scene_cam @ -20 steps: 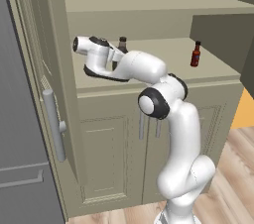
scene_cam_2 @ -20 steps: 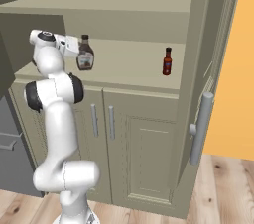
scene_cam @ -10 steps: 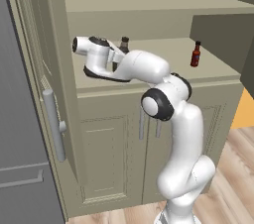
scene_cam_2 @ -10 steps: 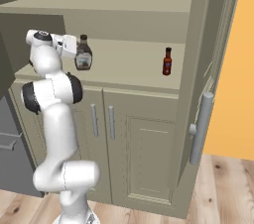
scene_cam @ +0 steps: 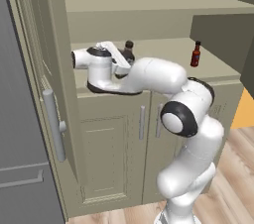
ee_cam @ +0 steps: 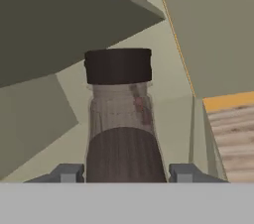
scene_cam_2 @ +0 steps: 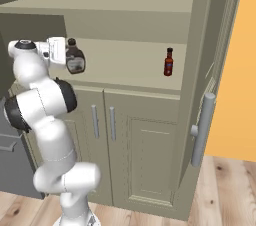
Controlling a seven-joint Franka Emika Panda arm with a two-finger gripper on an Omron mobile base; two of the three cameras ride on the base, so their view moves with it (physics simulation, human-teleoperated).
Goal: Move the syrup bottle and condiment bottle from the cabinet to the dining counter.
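The syrup bottle [scene_cam_2: 75, 61], dark brown with a pale label, is at the left of the cabinet's [scene_cam_2: 125, 25] open shelf. My gripper [scene_cam_2: 69, 58] is shut on it from the side. In the hand view its neck and dark cap [ee_cam: 118, 67] rise between my two finger tips [ee_cam: 69, 172]. From the left base view my hand hides all but the top of the syrup bottle [scene_cam: 128, 47]. The condiment bottle [scene_cam_2: 169, 62], small and red with a red cap, stands alone farther right on the same shelf [scene_cam: 196, 54]. The dining counter is out of view.
The cabinet's open doors with long silver handles [scene_cam: 52, 125] [scene_cam_2: 201, 129] stand out on both sides of the arm. A grey fridge [scene_cam: 17, 134] is at the far left. Closed lower doors sit under the shelf, and another shelf lies above it.
The jaws have closed on the syrup bottle. The bottle and hand have shifted slightly toward the front left of the shelf. The condiment bottle has stayed put.
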